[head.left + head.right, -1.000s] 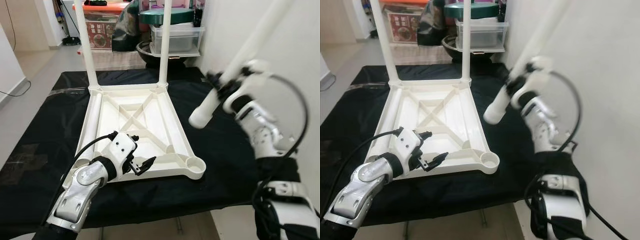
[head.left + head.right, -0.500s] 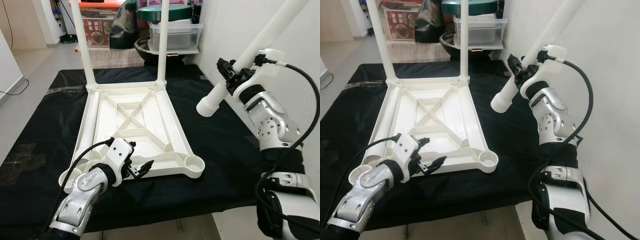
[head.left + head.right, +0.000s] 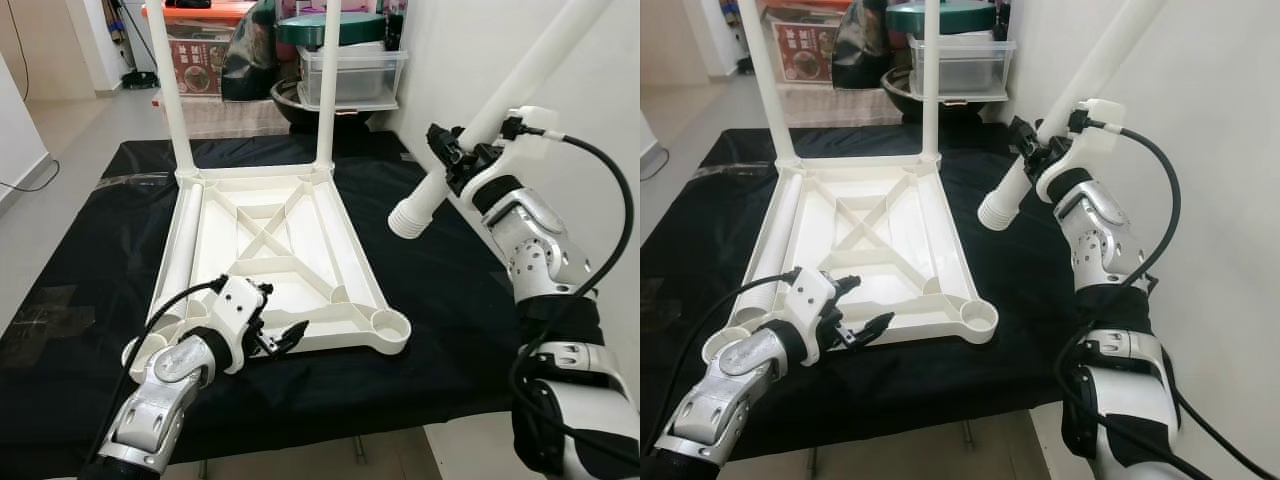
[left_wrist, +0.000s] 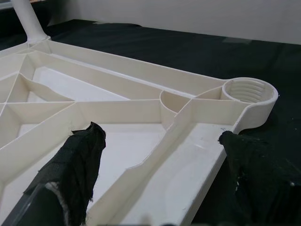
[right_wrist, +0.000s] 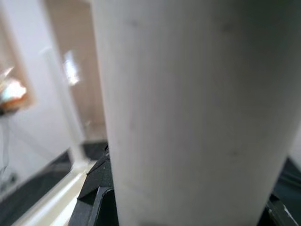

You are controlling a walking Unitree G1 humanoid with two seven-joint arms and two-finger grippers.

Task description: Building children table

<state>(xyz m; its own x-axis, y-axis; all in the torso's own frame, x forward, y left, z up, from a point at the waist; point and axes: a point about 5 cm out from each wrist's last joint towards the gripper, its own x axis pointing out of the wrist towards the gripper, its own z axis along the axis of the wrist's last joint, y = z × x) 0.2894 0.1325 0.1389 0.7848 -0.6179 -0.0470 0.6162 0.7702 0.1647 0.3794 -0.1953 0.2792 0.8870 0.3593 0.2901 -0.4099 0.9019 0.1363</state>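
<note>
Assembly appears roughly half complete. The left end effector [image 3: 283, 338] hovers at the near edge of the inverted tabletop [image 3: 262, 262] on the black-draped bench [image 3: 80, 240], fingers spread apart and empty. Two legs [image 3: 328, 90] stand screwed into the tabletop's far corners. The near right socket [image 3: 388, 324] is vacant. Beyond the tabletop's right edge, the right end effector [image 3: 455, 165] clamps a third leg [image 3: 480, 125], raised and tilted, not yet fitted.

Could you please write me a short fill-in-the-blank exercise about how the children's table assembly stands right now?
1. The tabletop lies upside down on a ____ cloth.
2. ____ legs already stand upright in its far corners.
3. The right end effector holds a white ____ in the air.
4. The left end effector is at the tabletop's ____ edge.

Missing words: black; two; leg; near
</note>
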